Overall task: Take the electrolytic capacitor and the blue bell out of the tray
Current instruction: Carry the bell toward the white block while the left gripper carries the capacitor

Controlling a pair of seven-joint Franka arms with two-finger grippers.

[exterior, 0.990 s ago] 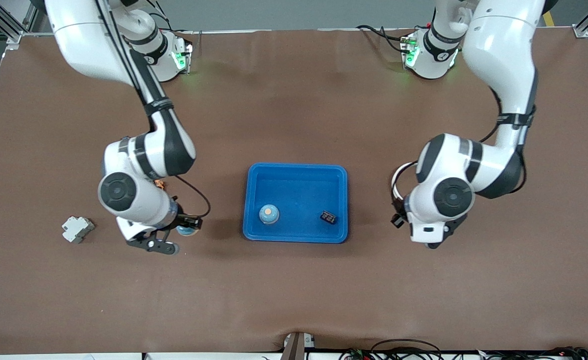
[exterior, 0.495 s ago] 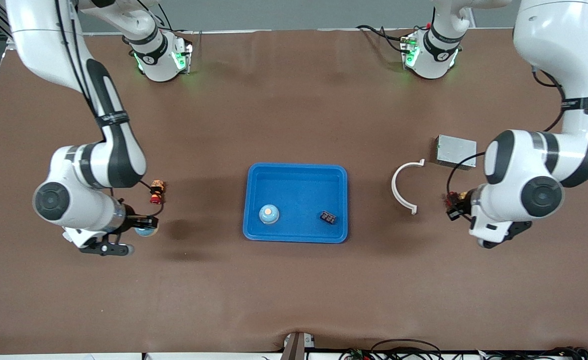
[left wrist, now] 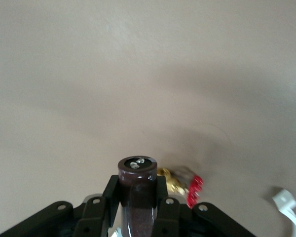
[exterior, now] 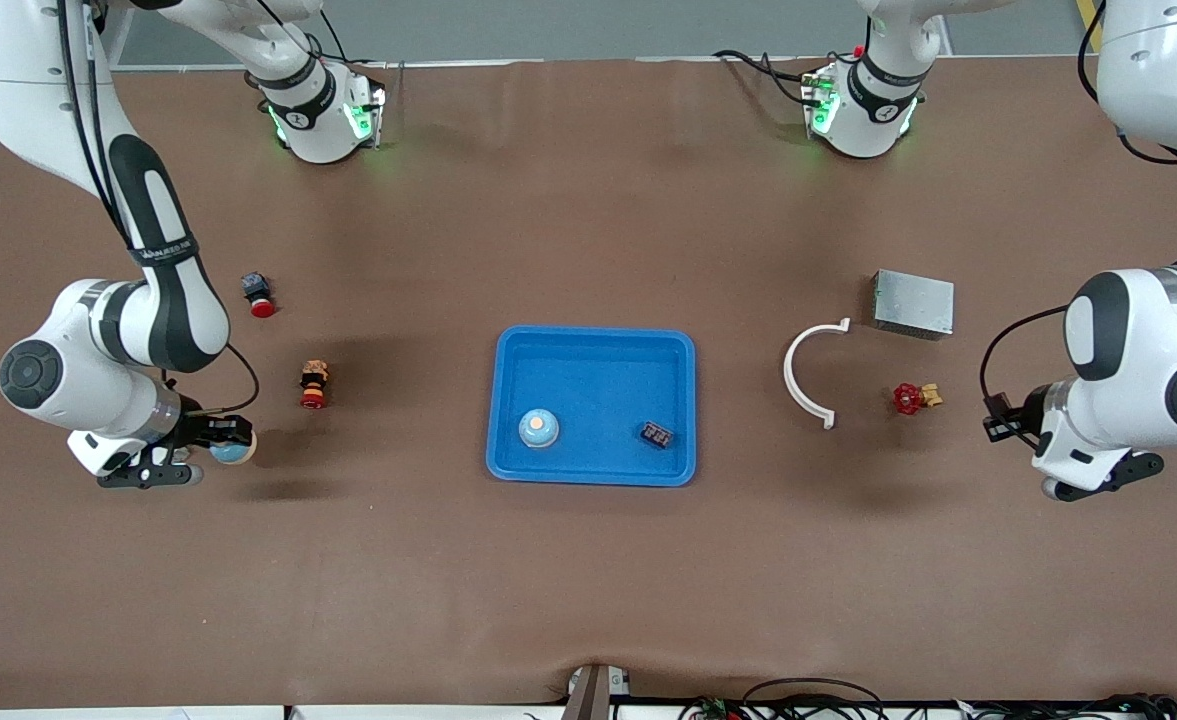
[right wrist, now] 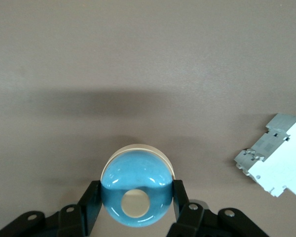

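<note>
Fingers of my right gripper clamp the blue bell above bare table at the right arm's end. My left gripper pinches the dark capacitor upright above the table, near a red valve.

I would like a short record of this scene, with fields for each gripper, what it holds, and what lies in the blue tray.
left gripper: shut on the capacitor, over the table's left-arm end
right gripper: shut on the blue bell, over the table's right-arm end
blue tray: mid-table; holds a second bell and a small dark part
near left gripper: red valve, white curved piece, grey box
</note>
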